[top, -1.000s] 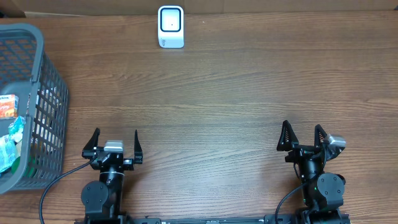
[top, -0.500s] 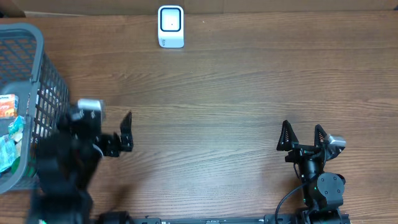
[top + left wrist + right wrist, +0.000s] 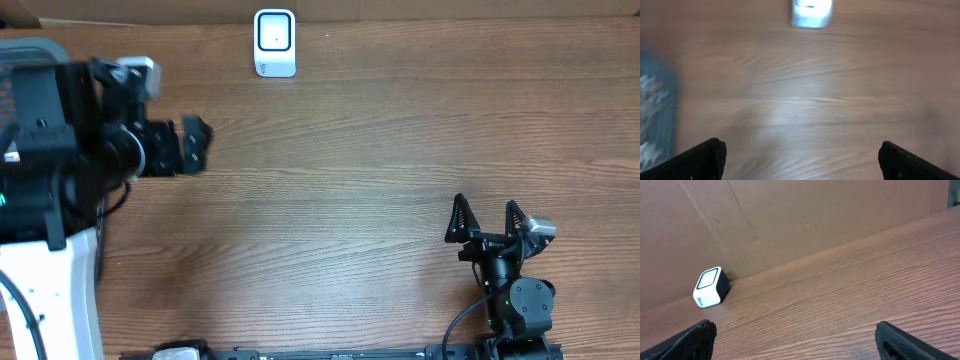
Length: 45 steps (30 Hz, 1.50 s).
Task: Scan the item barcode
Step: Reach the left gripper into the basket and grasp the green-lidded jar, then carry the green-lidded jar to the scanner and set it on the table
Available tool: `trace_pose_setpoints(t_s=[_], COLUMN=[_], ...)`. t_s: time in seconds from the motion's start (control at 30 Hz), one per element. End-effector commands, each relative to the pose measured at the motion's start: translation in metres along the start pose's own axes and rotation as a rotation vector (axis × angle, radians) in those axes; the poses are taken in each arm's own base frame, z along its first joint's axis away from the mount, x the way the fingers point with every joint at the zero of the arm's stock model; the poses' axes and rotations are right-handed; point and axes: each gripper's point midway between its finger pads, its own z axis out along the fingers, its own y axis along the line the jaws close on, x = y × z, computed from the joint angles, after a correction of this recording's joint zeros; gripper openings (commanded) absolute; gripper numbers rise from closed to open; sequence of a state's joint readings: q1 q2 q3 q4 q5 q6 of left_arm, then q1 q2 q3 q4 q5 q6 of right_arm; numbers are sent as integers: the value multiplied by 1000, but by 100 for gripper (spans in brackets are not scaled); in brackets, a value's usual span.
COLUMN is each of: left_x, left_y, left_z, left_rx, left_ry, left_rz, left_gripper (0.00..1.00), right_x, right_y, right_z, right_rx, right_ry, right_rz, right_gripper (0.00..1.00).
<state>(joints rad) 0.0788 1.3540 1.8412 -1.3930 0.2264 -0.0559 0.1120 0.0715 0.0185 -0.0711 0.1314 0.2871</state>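
Observation:
The white barcode scanner [image 3: 274, 42] stands at the table's far edge, also seen as the scanner [image 3: 811, 12] and the scanner [image 3: 710, 287]. My left gripper [image 3: 150, 115] is raised high over the left side of the table beside the grey basket [image 3: 30, 48], one dark finger [image 3: 191, 146] showing. In its wrist view the left gripper [image 3: 800, 147] is open with only bare wood between the fingers. Blurred packets [image 3: 650, 85] lie in the basket; I cannot tell which is the item. My right gripper [image 3: 486, 205] rests open near the front right, the right gripper [image 3: 795, 330] holding nothing.
The raised left arm covers most of the basket from above. A brown cardboard wall [image 3: 815, 215] runs behind the scanner. The wooden table [image 3: 380, 150] stretches between the two arms.
The left arm has lifted from its rest at the front left and swung up and back towards the basket, still open. The right arm has not moved.

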Motion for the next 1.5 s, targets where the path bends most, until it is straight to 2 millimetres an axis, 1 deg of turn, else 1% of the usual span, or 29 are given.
trace_pose_setpoints(t_s=[0.0,0.07,0.13,0.3,0.33,0.43,0.53,0.57,0.7,0.73,0.8,0.97,1.13,1.27,1.33,1.47], left_x=[-16,-15,-9,14,25,52,78,90,110,118,126,144,180,190,198,211], left_y=[68,99,128,196,215,244,265,273,284,290,297,311,327,335,338,342], left_z=[-18,-27,-36,-64,-68,-64,-52,-47,-37,-34,-29,-4,14,31,42,55], left_rx=[-271,-344,-401,-531,-568,-641,-665,-673,-682,-712,-743,-745,-825,-811,-800,-798], left_ry=[-56,-62,-72,-104,-95,-39,22,52,109,134,151,226,371,435,481,538], left_rz=[-284,-392,-496,-719,-786,-905,-967,-977,-960,-956,-954,-905,-954,-963,-971,-999], left_gripper=[100,100,100,100,100,99,100,100,100,100,100,100,98,95,90,89], right_x=[2,2,2,2,2,2,2,2,2,2,2,2,2,2,2,2], right_y=[-2,-2,-2,-2,-2,-2,-2,-2,-2,-2,-2,-2,-2,-2,-2,-2], right_z=[0,0,0,0,0,0,0,0,0,0,0,0,0,0,0,0], right_rx=[8,8,8,8,8,8,8,8,8,8,8,8,8,8,8,8], right_ry=[-1,-1,-1,-1,-1,-1,-1,-1,-1,-1,-1,-1,-1,-1,-1,-1], right_rz=[-7,-7,-7,-7,-7,-7,-7,-7,-7,-7,-7,-7,-7,-7,-7,-7], right_gripper=[100,100,100,100,100,100,100,100,100,100,100,100,100,100,100,100])
